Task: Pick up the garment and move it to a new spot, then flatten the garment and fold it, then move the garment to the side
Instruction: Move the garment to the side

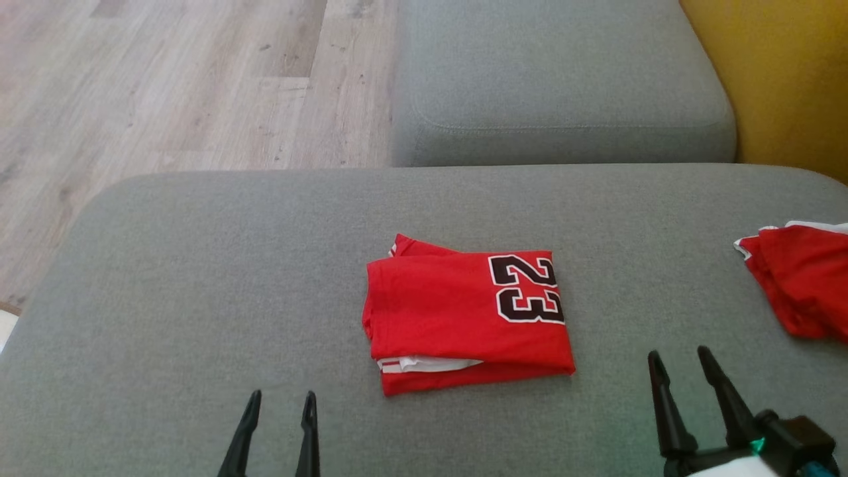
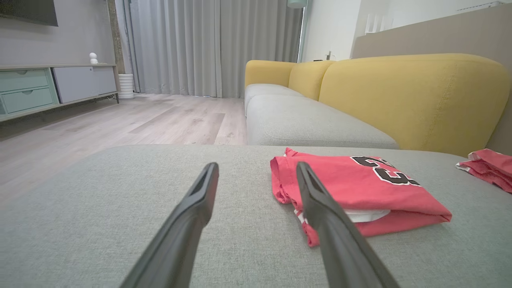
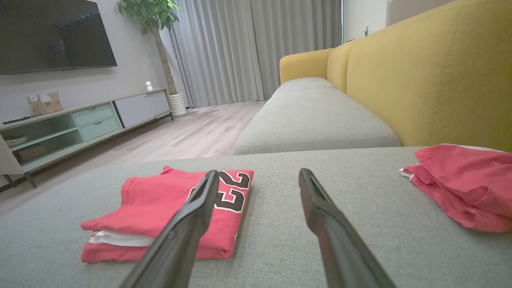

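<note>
Folded red no. 23 jersey [image 1: 457,318] lies mid grey sofa seat [image 1: 199,298], L claw [image 1: 282,396] & R claw [image 1: 679,353] both spread, empty, near its front edge; 2nd red garment [image 1: 801,278] at right edge.

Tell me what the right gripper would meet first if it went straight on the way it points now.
Likely nothing close: the right gripper points at bare grey cushion between the folded red jersey and the second red garment; depth is unclear.
</note>
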Motion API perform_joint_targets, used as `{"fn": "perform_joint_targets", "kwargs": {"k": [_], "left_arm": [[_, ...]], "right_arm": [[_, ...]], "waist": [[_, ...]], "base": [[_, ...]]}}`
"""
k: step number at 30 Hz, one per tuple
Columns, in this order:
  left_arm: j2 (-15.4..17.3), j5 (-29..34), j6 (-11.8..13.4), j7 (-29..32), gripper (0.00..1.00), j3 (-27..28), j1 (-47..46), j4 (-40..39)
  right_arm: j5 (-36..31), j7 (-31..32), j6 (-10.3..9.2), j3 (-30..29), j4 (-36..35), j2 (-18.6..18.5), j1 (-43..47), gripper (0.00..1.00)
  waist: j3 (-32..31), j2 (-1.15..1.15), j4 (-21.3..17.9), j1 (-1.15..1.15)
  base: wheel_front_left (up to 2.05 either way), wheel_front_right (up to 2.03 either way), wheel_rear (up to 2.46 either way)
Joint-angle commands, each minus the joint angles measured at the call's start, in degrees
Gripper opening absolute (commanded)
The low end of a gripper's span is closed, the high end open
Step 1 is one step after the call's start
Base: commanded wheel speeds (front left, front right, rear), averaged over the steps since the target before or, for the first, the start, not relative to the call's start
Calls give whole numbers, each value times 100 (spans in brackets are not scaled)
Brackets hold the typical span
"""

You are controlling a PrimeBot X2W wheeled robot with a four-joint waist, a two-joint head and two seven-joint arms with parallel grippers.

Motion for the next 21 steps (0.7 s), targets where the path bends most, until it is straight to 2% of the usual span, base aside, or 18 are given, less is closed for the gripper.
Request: {"fn": "perform_joint_targets", "kwargs": {"k": [1,21], "left_arm": [[-46,38,-25,-55,100,260,-182,-200],[-47,-24,-21,-55,100,302,-193,-234]], "right_arm": [[-44,-62,20,103,-200,-45,-123,100],[-121,-62,20,100,-185,56,-170,100]], "waist": [[-12,0,-17,1],[66,0,-44,1]], "base": [[0,0,0],[0,0,0]]}}
